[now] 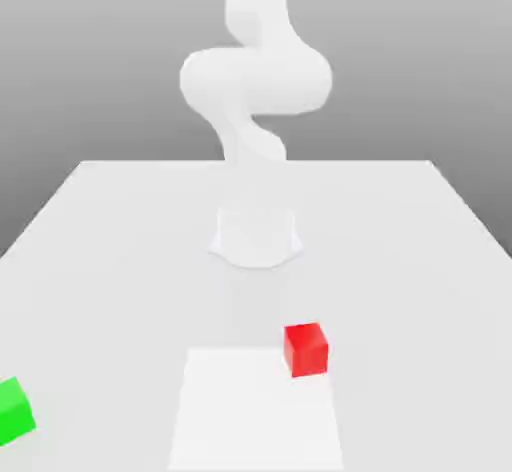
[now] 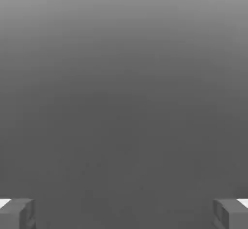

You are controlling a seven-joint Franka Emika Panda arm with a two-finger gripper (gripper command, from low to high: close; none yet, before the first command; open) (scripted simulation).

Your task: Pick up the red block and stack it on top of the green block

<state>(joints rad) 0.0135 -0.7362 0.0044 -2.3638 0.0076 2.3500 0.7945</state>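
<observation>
The red block [image 1: 305,348] rests on the white table [image 1: 420,260], in front of the arm's base and slightly toward the exterior view's right. Far off at the exterior view's left edge, near the table's front, sits the green block [image 1: 13,411], partly cut off by the frame. The two cubes are well apart. In the hand view my gripper [image 2: 124,214] is open: its grey fingertips [image 2: 17,214] stand wide apart with nothing between them, and only a plain grey backdrop lies beyond. Neither block is near the fingers.
The white arm [image 1: 255,80] rises from its round base [image 1: 256,237] at the table's middle and leaves the frame at the top. A flat, brighter white rectangle [image 1: 255,410] lies at the front, with the red block on its back right corner.
</observation>
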